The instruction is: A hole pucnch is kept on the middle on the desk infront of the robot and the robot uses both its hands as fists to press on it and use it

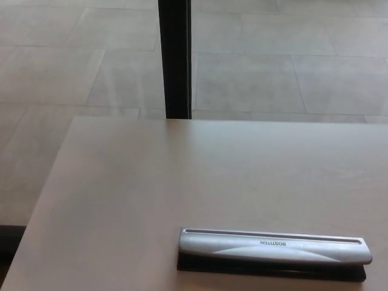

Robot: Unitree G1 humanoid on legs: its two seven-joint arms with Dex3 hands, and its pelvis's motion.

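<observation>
Lying flat on the pale desk (151, 182), toward the near edge and right of centre: a long hole punch (274, 250) — silver lever bar on top, black base beneath, set crosswise to the view. Stamped on the bar, the brand name BOSTITCH (273, 243), reading upside down from here. Running along the far edge of the bar, a dark narrow slot. Resting down over its base, nothing touching it, nothing beside it on the wood. Behind the desk's far edge, rising out of the top of the view, a black vertical post (175, 57); beyond that, grey tiled floor (291, 73) with faint pale streaks of reflection left of the post. At the lower left, past the desk's slanting side edge, a dark strip at floor level. Neither left nor right hand anywhere in view — so no telling whether open or fisted, or holding anything.
</observation>
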